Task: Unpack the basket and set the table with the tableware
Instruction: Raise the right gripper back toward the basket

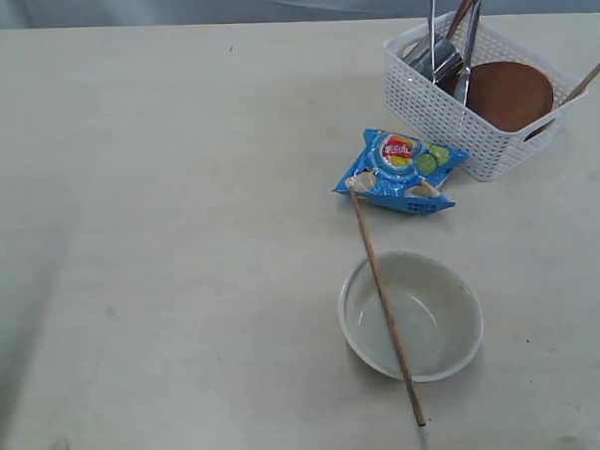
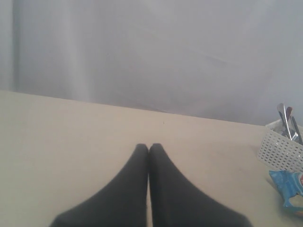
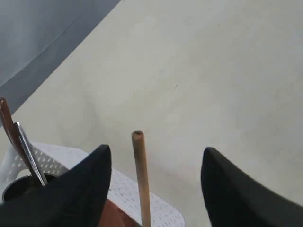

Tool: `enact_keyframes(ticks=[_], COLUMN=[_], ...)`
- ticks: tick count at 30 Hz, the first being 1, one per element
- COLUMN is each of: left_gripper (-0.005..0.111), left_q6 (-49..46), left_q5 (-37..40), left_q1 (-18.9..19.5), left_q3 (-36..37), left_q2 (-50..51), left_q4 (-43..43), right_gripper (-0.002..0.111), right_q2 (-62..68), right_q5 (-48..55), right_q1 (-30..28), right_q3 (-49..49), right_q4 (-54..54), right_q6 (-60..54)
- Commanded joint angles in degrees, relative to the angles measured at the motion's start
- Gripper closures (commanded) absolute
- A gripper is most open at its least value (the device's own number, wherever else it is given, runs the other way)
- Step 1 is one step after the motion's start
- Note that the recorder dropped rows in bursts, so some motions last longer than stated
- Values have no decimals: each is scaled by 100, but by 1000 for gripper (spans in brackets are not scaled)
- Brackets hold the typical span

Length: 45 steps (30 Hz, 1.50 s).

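Basket (image 1: 424,105) holds plate (image 1: 508,94); from it 1 chopstick (image 3: 140,179) rises untouched between released jaws of right gripper (image 3: 156,151); left gripper (image 2: 148,147) clenched on nothing.

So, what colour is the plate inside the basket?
The plate is reddish-brown, clearest in the exterior view.

blue snack bag (image 1: 401,171), logo lettering unreadable

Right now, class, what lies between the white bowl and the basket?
The exterior view shows the blue snack bag between bowl and basket; a chopstick runs from beside the bag across the bowl.
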<state>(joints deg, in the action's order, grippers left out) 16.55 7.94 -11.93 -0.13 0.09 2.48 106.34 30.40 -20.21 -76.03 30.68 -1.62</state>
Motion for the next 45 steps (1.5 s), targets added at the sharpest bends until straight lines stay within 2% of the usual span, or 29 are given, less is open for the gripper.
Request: enact_keyframes(ticks=[1,4,8,11,14,19,25,29,35,45], left_gripper=[107,107,107,107,107,107,107,107,107,107], left_q6=[-34,-34,-34,-34,-34,-34,-34,-34,-34,-34], left_q5=[6,6,-3,-3,-3,-3,-3,-3,-3,7], left_q1=[-15,-15,-15,-15,-15,-15,-15,-15,-15,-15], left_q3=[13,13,13,13,13,13,13,13,13,13], left_q2=[-8,-8,-8,-8,-8,-8,-8,-8,-8,-8], left_q4=[55,55,55,55,55,55,55,55,55,55], right_gripper=[54,54,54,54,54,54,54,54,54,54], right_q2=[-105,-93,-20,-35,-69,-361,-521,-504,-272,-9], right_q5=[499,1291,2307,2224,2387,2376,2559,2442,1980,1355], right_q1=[-136,-135,121,373,786,1470,1580,1580,1580,1648], right_q3=[-583,-1364,-2307,-2371,-2358,-1944,-1125,-814,-768,-768], right_q4=[-620,-1207,-1730,-1833,-2479,-4594,-5460,-5543,-5522,-5870], right_q6=[-116,-529,-2499,-3584,-4792,-6193,-6335,-6998,-7879,-8242])
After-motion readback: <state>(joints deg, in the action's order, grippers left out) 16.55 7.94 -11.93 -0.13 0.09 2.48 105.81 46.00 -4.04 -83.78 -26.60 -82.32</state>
